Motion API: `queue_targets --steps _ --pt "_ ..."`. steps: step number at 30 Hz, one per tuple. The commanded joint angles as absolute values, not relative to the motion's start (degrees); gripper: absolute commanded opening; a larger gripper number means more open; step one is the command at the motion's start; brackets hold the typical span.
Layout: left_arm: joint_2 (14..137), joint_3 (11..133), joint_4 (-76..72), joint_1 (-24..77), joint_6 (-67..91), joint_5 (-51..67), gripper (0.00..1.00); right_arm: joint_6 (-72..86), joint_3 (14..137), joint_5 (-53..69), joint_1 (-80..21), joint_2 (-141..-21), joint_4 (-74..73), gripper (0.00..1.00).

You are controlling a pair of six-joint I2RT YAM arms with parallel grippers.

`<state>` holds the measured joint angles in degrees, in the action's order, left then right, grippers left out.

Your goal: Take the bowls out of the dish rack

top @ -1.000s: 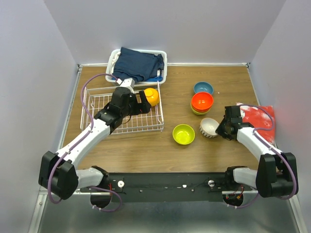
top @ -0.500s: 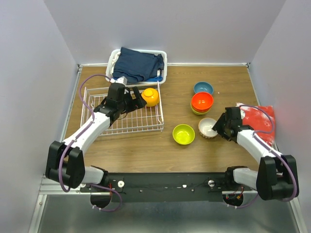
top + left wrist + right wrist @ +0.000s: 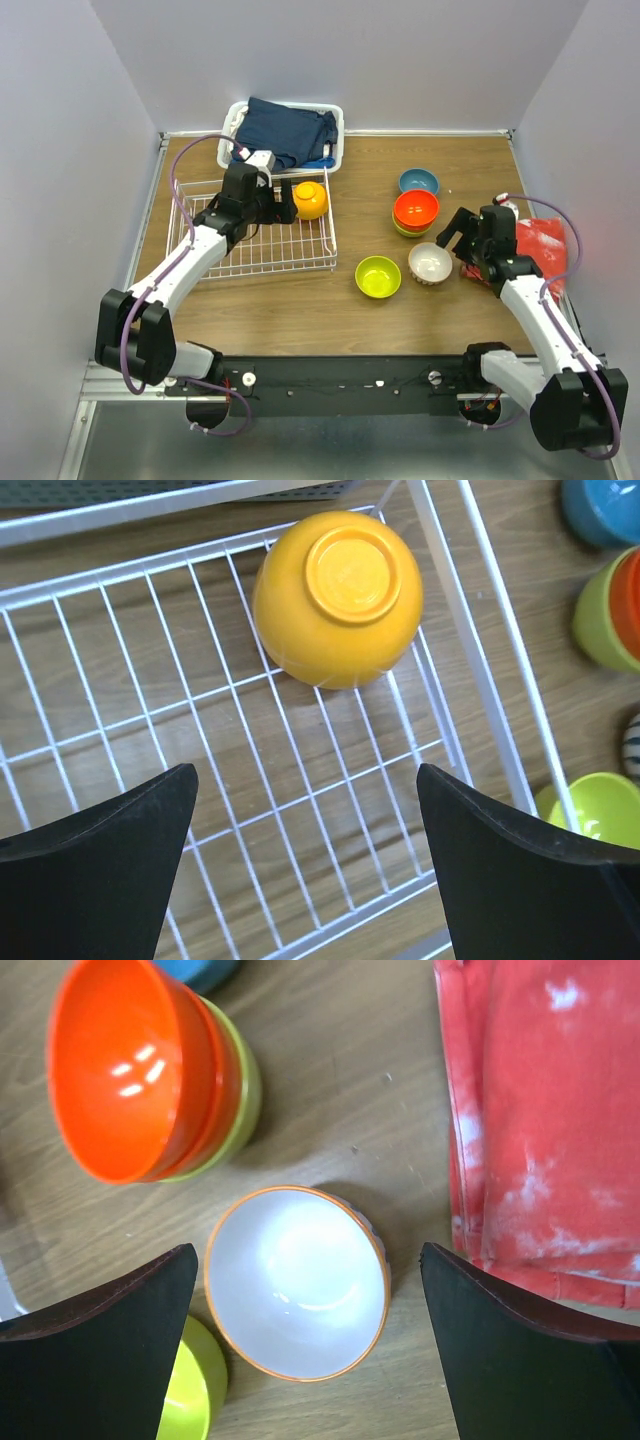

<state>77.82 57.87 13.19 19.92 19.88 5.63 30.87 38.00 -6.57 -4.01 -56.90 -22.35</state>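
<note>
The dish rack sits on the left half of the worktop, and the only bowl in it is the orange-yellow bowl, turned upside down in the far right corner against the wire side. The left gripper hangs over the rack's grid just short of that bowl, its fingers spread wide and grasping nothing. Out on the right side of the worktop, the right gripper hovers above the white bowl, which stands upright with its mouth up. Its fingers are released, one on either side of the bowl, with a gap showing to each. Just left of the white bowl stands a lime-green bowl, also upright. Behind them a red-orange bowl is nested in a second lime-green bowl, and the blue bowl stands just beyond that stack. A red cloth lies by the right arm, and a white basket holding dark blue cloth sits behind the rack.
</note>
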Motion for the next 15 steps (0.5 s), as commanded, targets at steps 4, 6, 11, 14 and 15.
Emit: queue_targets --steps 4,6,11,14,15 --pt "79.18 62.13 15.03 25.91 -8.48 -2.89 0.99 25.67 40.96 -4.57 -3.96 -53.09 -24.87 1.00" --pt "79.80 62.05 13.98 28.29 -12.99 -7.44 0.99 25.49 41.04 -4.13 -4.04 -52.74 -24.96 1.00" --pt "83.58 61.79 10.81 34.18 -27.74 -12.56 0.99 24.96 41.74 -3.69 -4.04 -52.38 -25.22 1.00" --pt "86.65 62.14 8.88 35.24 -31.63 -14.85 0.99 24.88 43.67 -4.39 -3.96 -52.12 -26.63 1.00" --pt "87.18 62.05 8.18 35.24 -33.29 -15.03 0.99 24.70 44.12 -4.48 -3.96 -51.95 -26.80 1.00"
